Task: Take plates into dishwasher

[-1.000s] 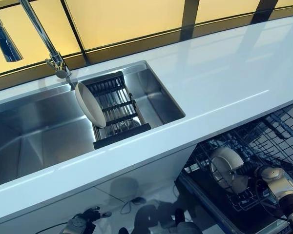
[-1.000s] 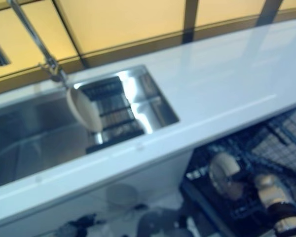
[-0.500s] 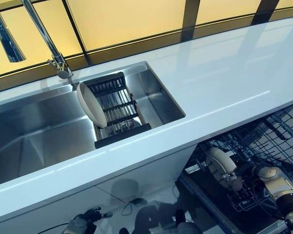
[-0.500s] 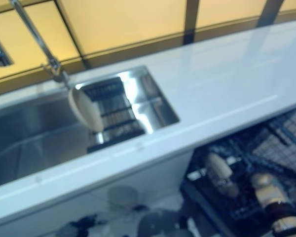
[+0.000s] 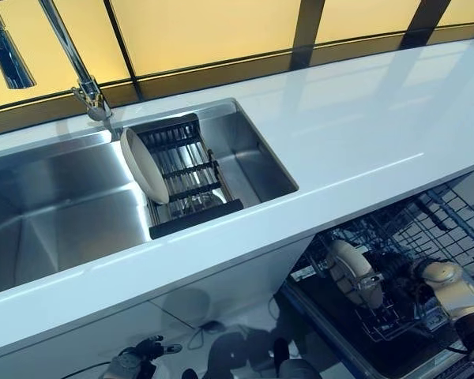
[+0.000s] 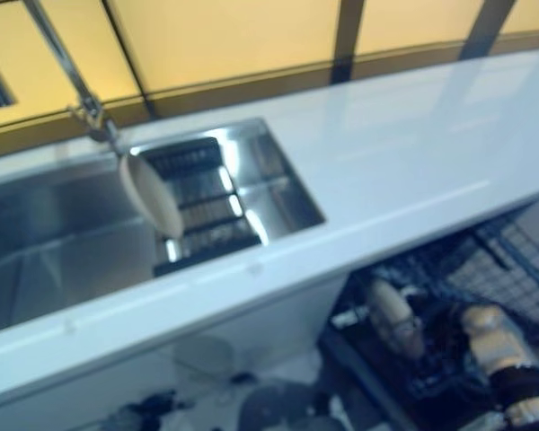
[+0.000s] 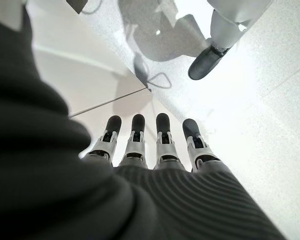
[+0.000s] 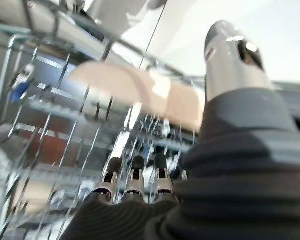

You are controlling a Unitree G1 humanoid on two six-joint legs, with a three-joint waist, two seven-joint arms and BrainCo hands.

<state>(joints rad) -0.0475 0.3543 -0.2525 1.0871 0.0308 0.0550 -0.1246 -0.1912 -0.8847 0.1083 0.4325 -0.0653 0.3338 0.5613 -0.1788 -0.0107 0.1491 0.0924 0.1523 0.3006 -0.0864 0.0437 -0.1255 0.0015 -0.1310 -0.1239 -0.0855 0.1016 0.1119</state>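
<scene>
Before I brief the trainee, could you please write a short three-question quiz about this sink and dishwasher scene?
1. True or false: a plate stands on edge against the rack in the sink.
2. Where is the other plate? A) on the counter B) in the dishwasher basket C) on the floor
3. Fill in: the left robot hand hangs low with its fingers ____.

Key: 1 true; 2 B; 3 straight.

bright, warm backlit window | glare on countertop (image 5: pixel 355 118) | right eye and right wrist views blurred
</scene>
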